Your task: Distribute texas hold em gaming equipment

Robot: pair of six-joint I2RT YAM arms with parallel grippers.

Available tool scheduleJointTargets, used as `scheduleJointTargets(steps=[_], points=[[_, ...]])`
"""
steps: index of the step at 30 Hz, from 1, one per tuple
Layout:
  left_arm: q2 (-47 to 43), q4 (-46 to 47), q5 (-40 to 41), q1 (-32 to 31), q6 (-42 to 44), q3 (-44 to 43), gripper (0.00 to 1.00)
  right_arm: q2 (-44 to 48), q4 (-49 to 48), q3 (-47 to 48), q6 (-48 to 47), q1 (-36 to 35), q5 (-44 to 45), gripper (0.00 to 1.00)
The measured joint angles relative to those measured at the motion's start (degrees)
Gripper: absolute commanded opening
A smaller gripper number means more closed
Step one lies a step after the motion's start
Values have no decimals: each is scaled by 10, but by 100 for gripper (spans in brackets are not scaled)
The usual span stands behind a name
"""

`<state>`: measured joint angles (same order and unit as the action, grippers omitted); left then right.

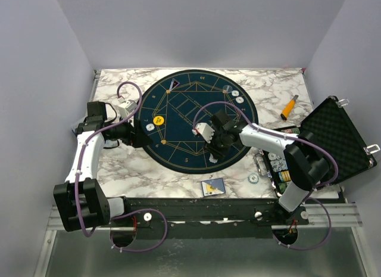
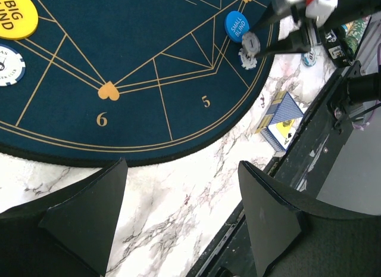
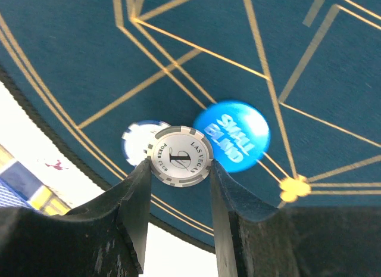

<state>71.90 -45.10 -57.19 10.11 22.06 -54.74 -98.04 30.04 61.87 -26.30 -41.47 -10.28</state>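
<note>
My right gripper is shut on a whitish poker chip, held by its edges just above the dark blue round mat. Beneath it lie a blue SMALL BLIND button and another chip, near the mat's front edge. The left wrist view shows the held chip over that chip. A yellow BIG BLIND button and a chip sit at the mat's left. My left gripper stands open over bare marble by the mat's left edge. Playing cards lie near the front edge.
An open black foam-lined case with more chips stands at the right. An orange-handled tool lies behind it. Three chips and a card lie at the mat's far side. One loose chip lies on the marble.
</note>
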Motion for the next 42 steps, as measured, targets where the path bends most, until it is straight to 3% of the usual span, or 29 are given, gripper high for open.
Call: scheduleJointTargets(steps=[6,14,16,19,23,29,37,42], points=[[0,0,-1,1,0,0,78,31,2,-15,-2,51,-1,20],[2,-1,-3,1,0,0,78,39,7,-41,-3,50,-1,23],[2,-1,-3,1,0,0,78,39,9,-46,-3,50,-1,32],[2,-1,-3,1,0,0,78,39,9,-50,-6,50,-1,55],[2,-1,-3,1,0,0,78,39,9,-50,-7,50,-1,62],[2,-1,-3,1,0,0,78,37,9,-50,-7,50,-3,63],[2,-1,-3,1,0,0,78,20,9,-46,-6,50,-6,53],[2,-2,-3,1,1,0,78,19,8,-39,-2,50,-8,55]])
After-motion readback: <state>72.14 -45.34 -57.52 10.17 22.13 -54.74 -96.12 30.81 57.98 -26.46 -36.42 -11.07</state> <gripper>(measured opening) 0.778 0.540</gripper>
